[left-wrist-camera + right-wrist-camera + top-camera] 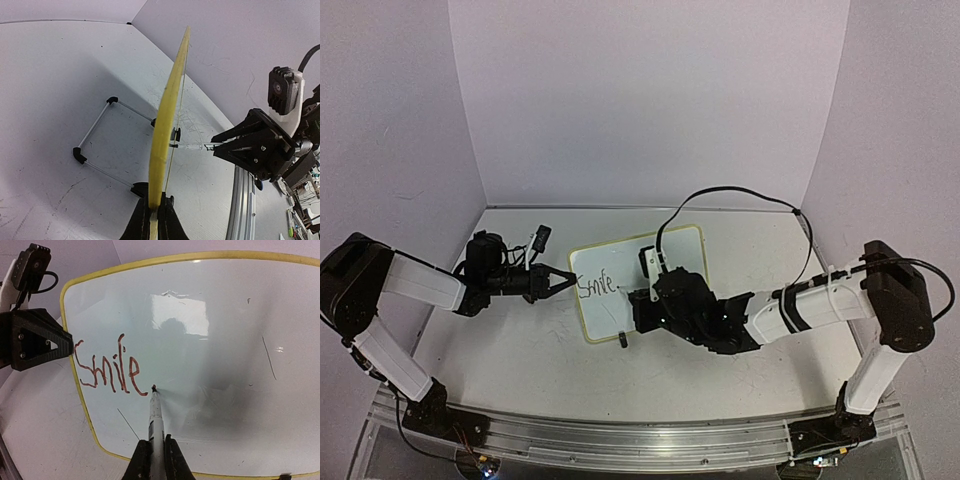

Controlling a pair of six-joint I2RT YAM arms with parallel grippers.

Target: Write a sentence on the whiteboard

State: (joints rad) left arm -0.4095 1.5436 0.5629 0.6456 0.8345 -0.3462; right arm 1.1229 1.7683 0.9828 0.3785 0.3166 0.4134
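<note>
The whiteboard (612, 312) stands tilted at the middle of the table, white with a yellow-green rim. My left gripper (563, 283) is shut on its left edge; the left wrist view shows the rim (167, 110) edge-on, pinched between my jaws (157, 212). The sentence (107, 367) reads "Smile" in dark marker near the board's left side (597, 286). My right gripper (156, 450) is shut on a white marker (156, 415), whose tip touches the board just right of the final "e". From above, the right gripper (642, 300) sits over the board's lower middle.
A thin wire stand with black feet (95, 135) props the board from behind. A black clip foot (623, 340) sits at its near edge. An aluminium rail (620, 440) runs along the table's front. Purple walls close in the back and sides.
</note>
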